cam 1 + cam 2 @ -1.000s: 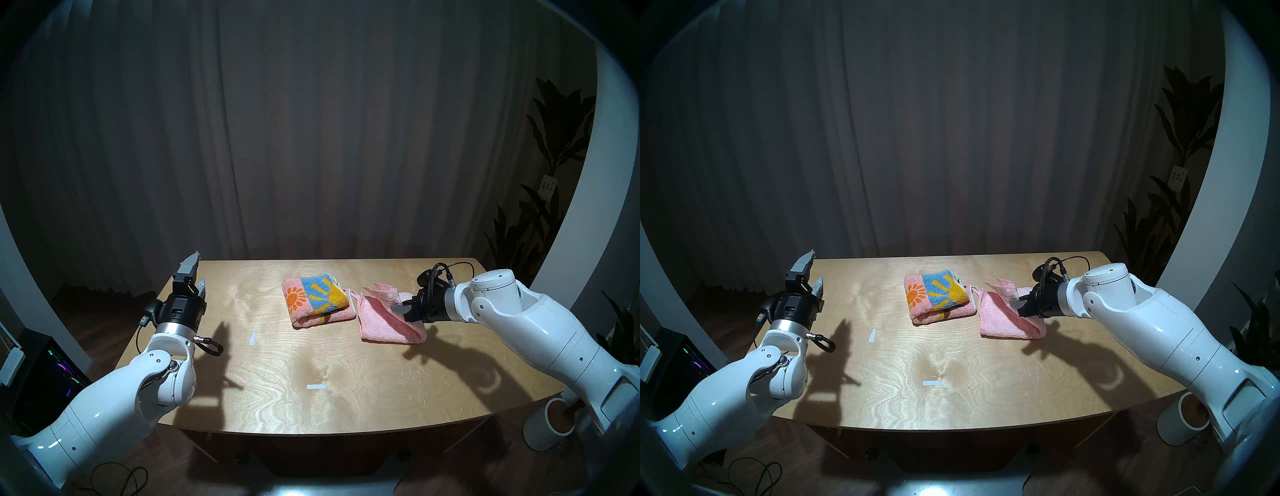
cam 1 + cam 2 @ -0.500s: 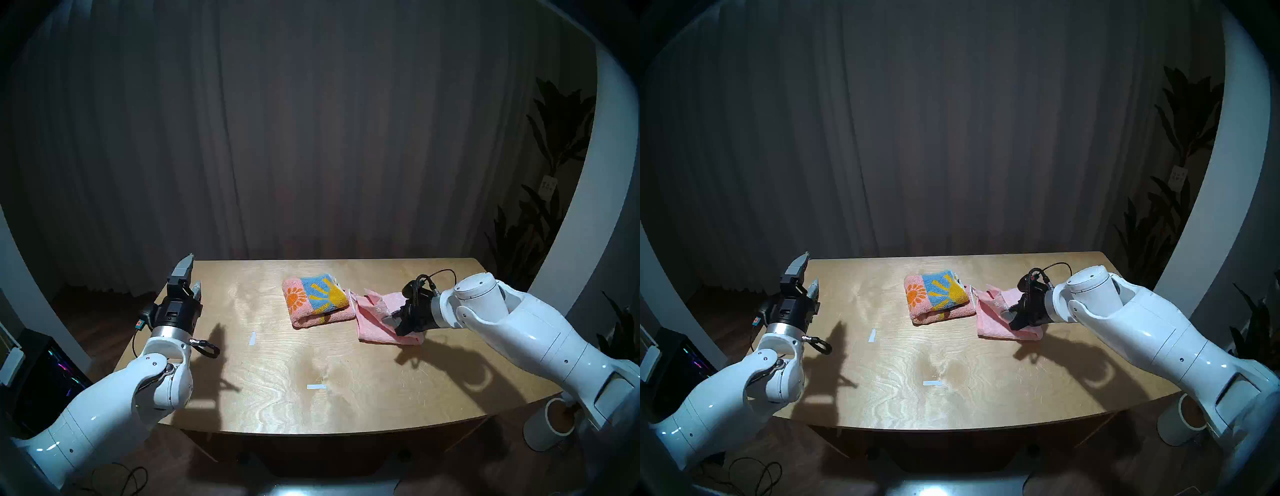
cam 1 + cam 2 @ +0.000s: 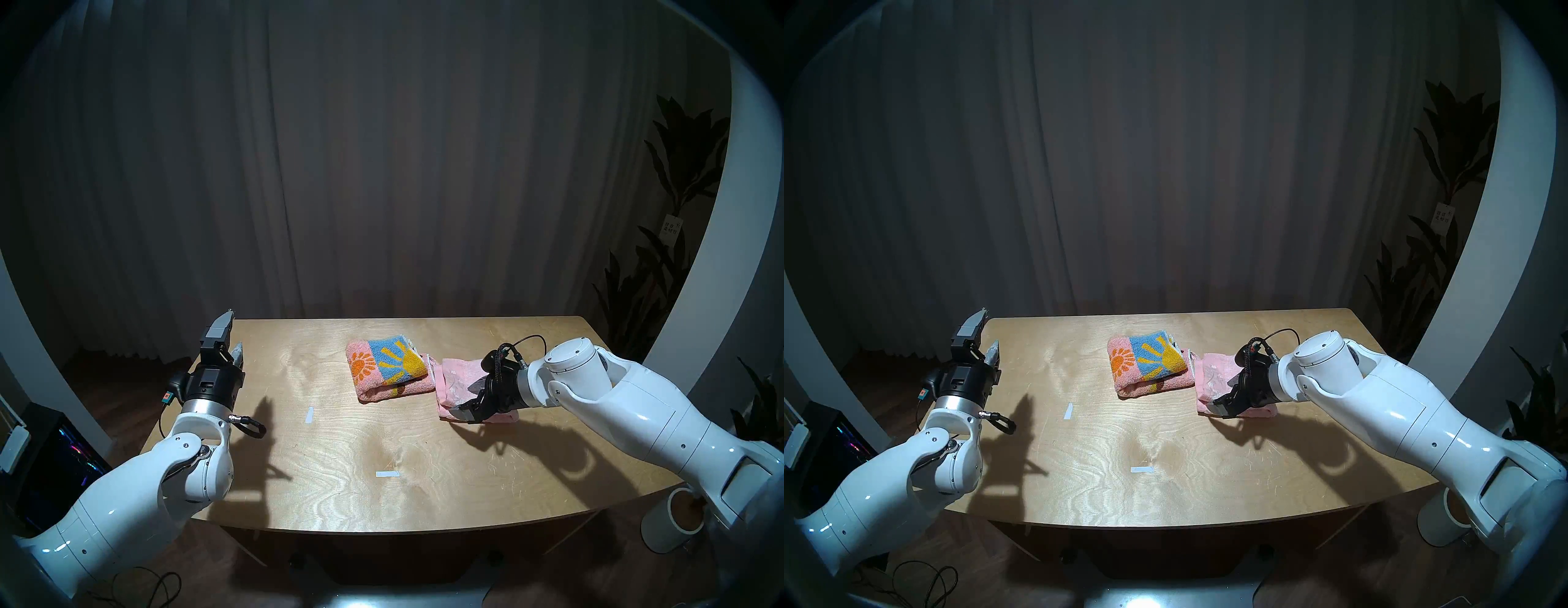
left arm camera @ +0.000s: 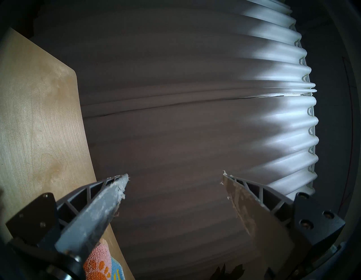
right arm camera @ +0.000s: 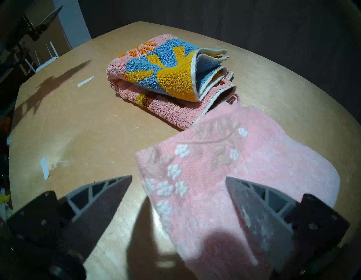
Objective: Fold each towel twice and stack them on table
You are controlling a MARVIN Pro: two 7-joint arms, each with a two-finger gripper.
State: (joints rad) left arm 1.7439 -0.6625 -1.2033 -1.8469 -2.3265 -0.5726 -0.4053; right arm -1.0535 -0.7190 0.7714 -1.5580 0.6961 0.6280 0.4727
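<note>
The sunflower towel (image 3: 388, 367) (image 3: 1149, 365) (image 5: 166, 74) lies folded on the table (image 3: 339, 446), behind its middle. Touching its right edge, the pale pink towel (image 3: 454, 382) (image 3: 1212, 373) (image 5: 224, 156) lies folded flat, small white flowers on top. My right gripper (image 3: 469, 399) (image 3: 1225, 397) (image 5: 178, 178) hangs open over the pink towel's near-left corner, one finger above the cloth, the other over bare wood, holding nothing. My left gripper (image 3: 234, 330) (image 3: 989, 327) (image 4: 175, 174) stands open and empty at the table's far left edge, pointing level toward the curtain. A bit of the sunflower towel (image 4: 99, 264) shows behind its finger.
Two white tape marks (image 3: 309, 415) (image 3: 387, 474) lie on the wood. A white cylinder bin (image 3: 674, 522) stands on the floor by the right front corner. A lit computer case (image 3: 63, 450) sits at the left, plants (image 3: 662, 254) at the right, a curtain behind.
My right gripper carried the pink towel's raised flap down and to the left, then opened and let it go; the towel now lies flat. The left arm drifted slightly left.
</note>
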